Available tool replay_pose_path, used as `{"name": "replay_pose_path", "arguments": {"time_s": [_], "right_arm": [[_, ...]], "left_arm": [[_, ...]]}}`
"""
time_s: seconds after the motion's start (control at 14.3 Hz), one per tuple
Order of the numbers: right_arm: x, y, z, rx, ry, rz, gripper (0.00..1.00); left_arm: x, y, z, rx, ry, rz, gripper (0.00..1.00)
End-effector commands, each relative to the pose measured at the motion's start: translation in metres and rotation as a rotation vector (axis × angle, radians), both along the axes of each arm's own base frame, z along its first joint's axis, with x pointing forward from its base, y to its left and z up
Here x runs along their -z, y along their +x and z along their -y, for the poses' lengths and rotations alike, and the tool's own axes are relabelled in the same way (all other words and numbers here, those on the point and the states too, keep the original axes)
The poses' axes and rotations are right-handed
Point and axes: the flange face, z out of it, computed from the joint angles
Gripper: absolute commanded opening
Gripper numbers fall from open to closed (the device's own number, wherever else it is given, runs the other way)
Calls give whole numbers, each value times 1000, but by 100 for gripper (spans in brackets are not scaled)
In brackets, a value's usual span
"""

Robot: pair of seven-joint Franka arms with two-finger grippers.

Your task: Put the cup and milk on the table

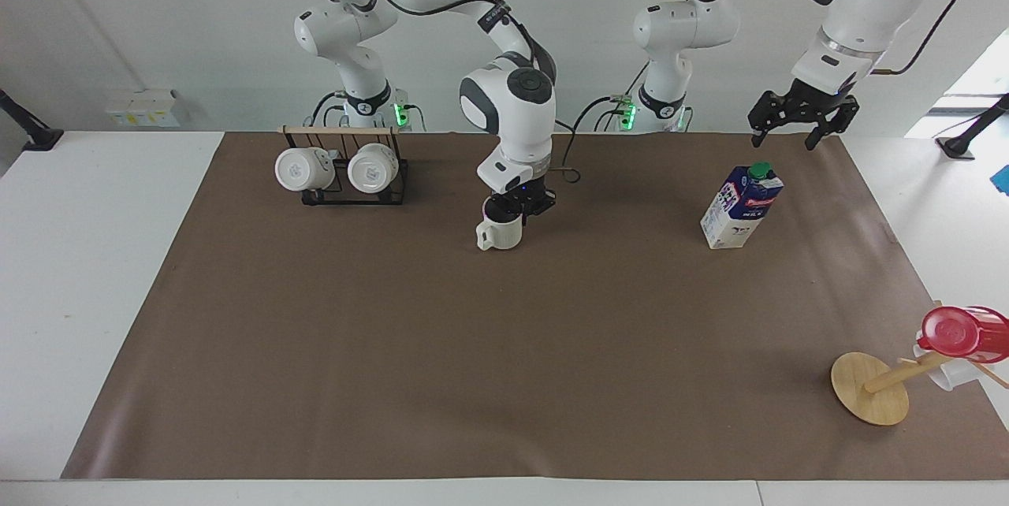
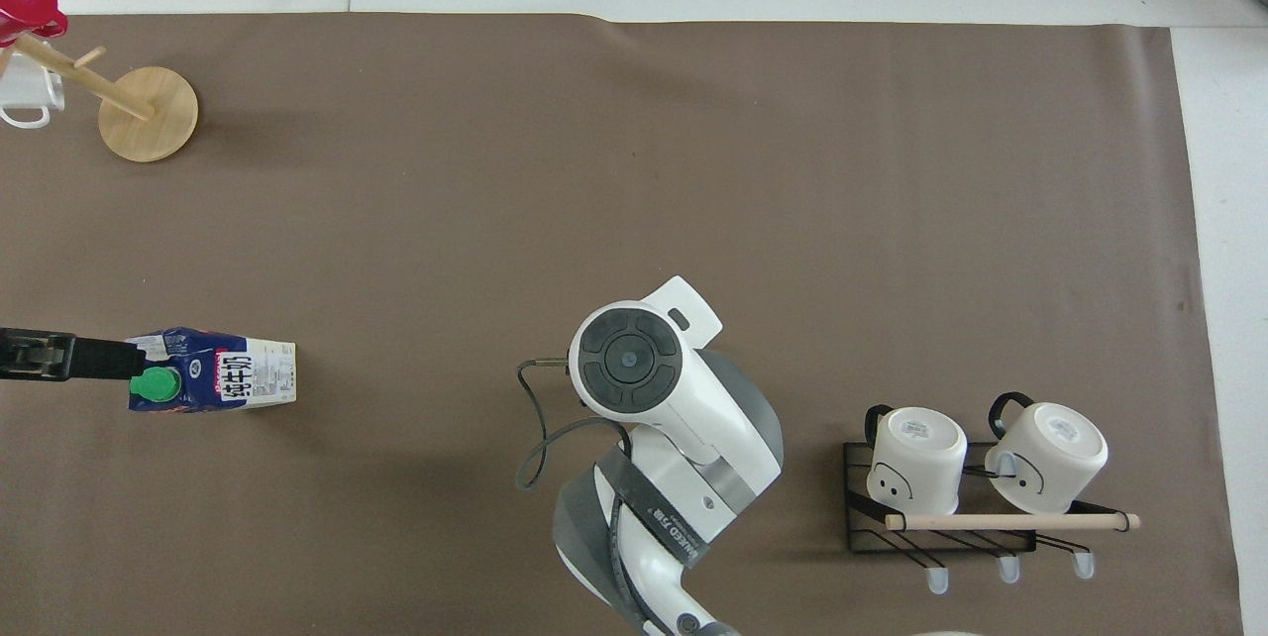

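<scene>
Cup point(image 1: 500, 232) stands upright on the brown paper sheet point(image 1: 489, 348) of the table point(image 1: 94, 254), near the middle of the edge closest to the robots, with its loop handle turned toward the right arm's end. The right gripper point(image 1: 516, 205) comes down on it from above with its fingers clamped together on the rim of the cup. In the overhead view the wrist of this arm covers the cup fully, so the grip is read only from the facing view.

Milk point(image 1: 741, 206) stands upright on the paper toward the left arm's end of the table, well apart from the cup, its green cap point(image 1: 759, 170) on top. The left gripper point(image 1: 794, 128) hangs in the air just over the carton's top, its fingers spread apart and holding nothing.

A black wire rack point(image 1: 351, 175) with a wooden rod stands toward the right arm's end, about as near to the robots as the cup; two white mugs point(image 1: 303, 169) lie on it with their bases showing. Far from the robots, at the left arm's end, an upright wooden mug stand point(image 1: 871, 388) carries a red cup point(image 1: 950, 332) and another white mug point(image 2: 25, 96). Nothing lies between the cup and the milk; only bare paper is there.
</scene>
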Motion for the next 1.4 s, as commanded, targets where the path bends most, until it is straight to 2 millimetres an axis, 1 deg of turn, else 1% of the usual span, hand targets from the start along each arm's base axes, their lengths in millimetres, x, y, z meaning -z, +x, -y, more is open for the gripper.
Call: {"name": "replay_pose_path", "arguments": {"time_s": [0.0, 0.14, 0.28, 0.35, 0.42, 0.49, 0.56, 0.63, 0.7, 0.77, 0.84, 0.91, 1.05, 1.12, 1.19, 1.33], "right_arm": [[2, -1, 0, -4, 15, 12, 0], [2, -1, 0, 0, 18, 7, 1], [1, 0, 1, 1, 20, 10, 3], [5, -1, -1, 0, 21, 9, 5], [12, 0, -3, 6, 22, 10, 6], [15, 2, -4, 9, 28, 17, 6], [15, 1, -4, 7, 24, 12, 10], [15, 1, -5, 6, 24, 11, 21], [15, 1, -4, 6, 20, 10, 42], [14, 0, -6, 5, 20, 8, 73], [13, 0, -6, 6, 19, 9, 92], [12, 0, -7, 5, 17, 11, 100], [3, 1, -7, 3, 23, 26, 100], [-5, 1, -7, 3, 28, 33, 100], [-11, 1, -7, 2, 28, 35, 100], [-33, 1, -3, 5, 41, 56, 100]], "left_arm": [[19, -1, 4, 12, 4, 28, 100], [28, 5, 4, 14, 4, 56, 100], [36, 5, 3, 11, 4, 49, 100], [43, 4, 2, 9, 4, 42, 100], [46, 3, 1, 8, 3, 44, 100], [46, 3, 2, 12, 4, 42, 100], [46, 3, 3, 15, 4, 41, 100], [47, 3, 3, 21, 4, 38, 100], [51, 2, 3, 21, 4, 29, 100], [53, 1, 4, 24, 4, 26, 100], [53, 1, 3, 26, 5, 26, 100], [53, 0, 3, 30, 5, 21, 100], [54, -1, 1, 68, 7, 18, 100], [55, -3, -2, 75, 8, 14, 100], [62, -6, -4, 79, 8, 5, 100], [72, -11, -5, 80, 8, -9, 100]]}}
